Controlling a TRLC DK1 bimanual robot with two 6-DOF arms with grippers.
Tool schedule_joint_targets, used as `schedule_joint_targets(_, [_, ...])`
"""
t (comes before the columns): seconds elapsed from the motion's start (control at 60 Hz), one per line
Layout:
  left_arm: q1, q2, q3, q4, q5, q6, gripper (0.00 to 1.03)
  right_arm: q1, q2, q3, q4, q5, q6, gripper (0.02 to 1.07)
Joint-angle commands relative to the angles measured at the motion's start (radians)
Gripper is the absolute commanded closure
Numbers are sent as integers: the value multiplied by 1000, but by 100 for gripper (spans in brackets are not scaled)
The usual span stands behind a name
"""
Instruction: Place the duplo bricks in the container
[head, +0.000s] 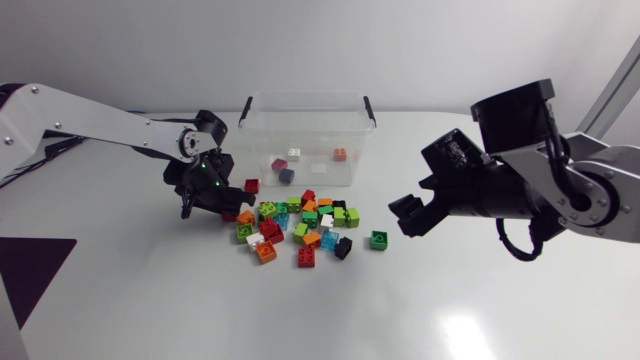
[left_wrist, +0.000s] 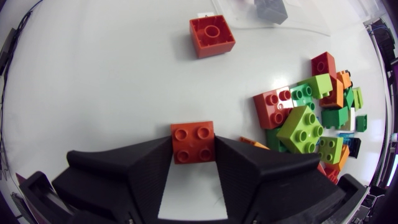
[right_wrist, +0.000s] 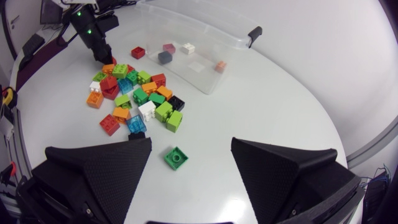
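At the brick pile's (head: 300, 225) left edge the left gripper (left_wrist: 193, 150) clamps a red brick (left_wrist: 193, 135) between both fingers, so next it must lift it over the wall of the container (head: 300, 97) behind.

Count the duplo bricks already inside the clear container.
4. On the floor of the container: maroon brick, white brick beside it, dark grey brick nearer the pile, orange brick apart from those. A pale patch between may be a fifth; I cannot tell.
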Motion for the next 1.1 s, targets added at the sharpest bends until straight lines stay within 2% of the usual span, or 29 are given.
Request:
schedule_joint_targets(0.0, [-11,13,16,1,-1,-26,71,-3,50,-35,-10,-23,-62,13])
schedule_joint_targets(0.25, [-26,-111,-44,5,21,20,76,-5,174,-12,-25,-63,-211,13])
schedule_joint_targets(0.517, [-37,-283,-90,2,50,83,76,-40,341,74,-50,-163,-405,13])
schedule_joint_targets(0.617, [-44,-344,-96,1,65,101,79,-69,395,107,-51,-191,-467,13])
schedule_joint_targets(0.833, [-61,-436,-91,-4,101,142,82,-94,513,187,-103,-200,-603,12])
schedule_joint_targets(1.083, [-69,-452,-35,-33,115,170,82,-94,610,273,-146,-200,-652,12])
